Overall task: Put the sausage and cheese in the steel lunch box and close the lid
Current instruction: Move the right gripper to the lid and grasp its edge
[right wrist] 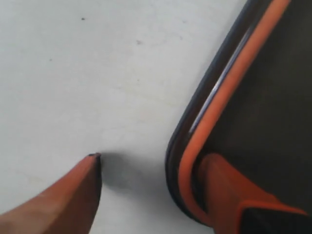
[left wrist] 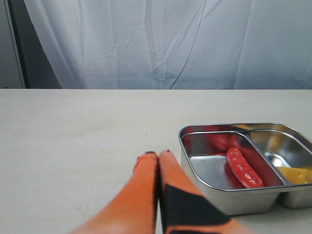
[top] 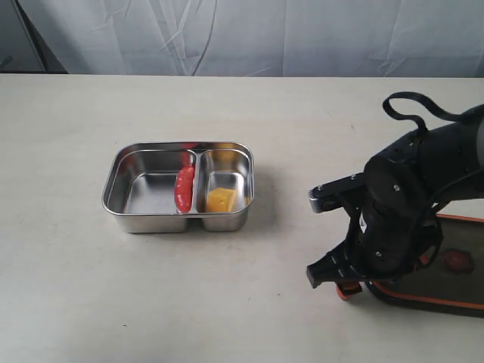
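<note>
The steel lunch box [top: 113, 172] stands left of centre on the table. The red sausage [top: 184, 189] lies in its larger compartment against the divider, and the yellow cheese [top: 220, 200] sits in the smaller one. At the front right the dark lid [top: 454, 283] lies flat, orange rim showing. My right gripper [right wrist: 152, 160] is open and straddles a rounded corner of the lid [right wrist: 263, 97], one finger on the table and one over the lid. My left gripper [left wrist: 158, 154] is shut and empty, held well above the table near the lunch box [left wrist: 185, 134], with the sausage [left wrist: 243, 168] and cheese [left wrist: 295, 174] visible inside.
The right arm [top: 408, 204] hangs over the lid's left end and hides part of it. A white curtain [top: 242, 34] backs the table's far edge. The left arm is out of the exterior view.
</note>
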Tool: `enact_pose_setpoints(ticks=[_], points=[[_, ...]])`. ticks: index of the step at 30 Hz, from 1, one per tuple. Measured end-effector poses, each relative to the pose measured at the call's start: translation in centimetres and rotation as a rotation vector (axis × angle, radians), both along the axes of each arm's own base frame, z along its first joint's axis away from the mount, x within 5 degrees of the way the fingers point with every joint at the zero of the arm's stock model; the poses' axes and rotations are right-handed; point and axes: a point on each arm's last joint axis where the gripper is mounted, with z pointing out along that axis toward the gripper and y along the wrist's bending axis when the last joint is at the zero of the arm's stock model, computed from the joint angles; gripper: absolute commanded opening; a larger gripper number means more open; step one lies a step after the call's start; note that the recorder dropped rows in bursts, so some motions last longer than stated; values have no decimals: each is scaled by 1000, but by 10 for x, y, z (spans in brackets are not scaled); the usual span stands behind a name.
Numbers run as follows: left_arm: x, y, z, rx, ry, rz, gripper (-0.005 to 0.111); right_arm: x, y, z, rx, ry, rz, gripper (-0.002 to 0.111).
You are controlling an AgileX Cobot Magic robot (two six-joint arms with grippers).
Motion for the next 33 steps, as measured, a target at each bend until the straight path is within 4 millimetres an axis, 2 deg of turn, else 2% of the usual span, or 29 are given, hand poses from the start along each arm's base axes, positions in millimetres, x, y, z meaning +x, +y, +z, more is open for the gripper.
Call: enact_pose_setpoints(ticks=[2,3,4,6,8,14,16,20,24,33], points=[[0,0,0,0,0,0,0,1,0,-4,-3,0,3,56],[0,0,0,0,0,0,0,1,0,-5,-4,0,3,51],[0,0,0,0,0,0,0,1,0,-6,-4,-3,6,36],[0,0,0,0,0,0,0,3,0,-6,-5,-16,18,15],[0,0,0,0,0,0,0,3,1,-6,-5,-20,21,0],[0,0,0,0,0,0,0,4,1,-4,6,-41,21,0],[0,0,0,0,0,0,0,4,1,12,40,-90,17,-1],[0,0,0,0,0,0,0,-4,-4,70,165,-276,12,-1],[0,0,0,19,0,2,0,-20,-11,114,285,-406,-14,-1],[0,1,0,32,-3,4,0,-46,-17,156,478,-500,10,-1]])
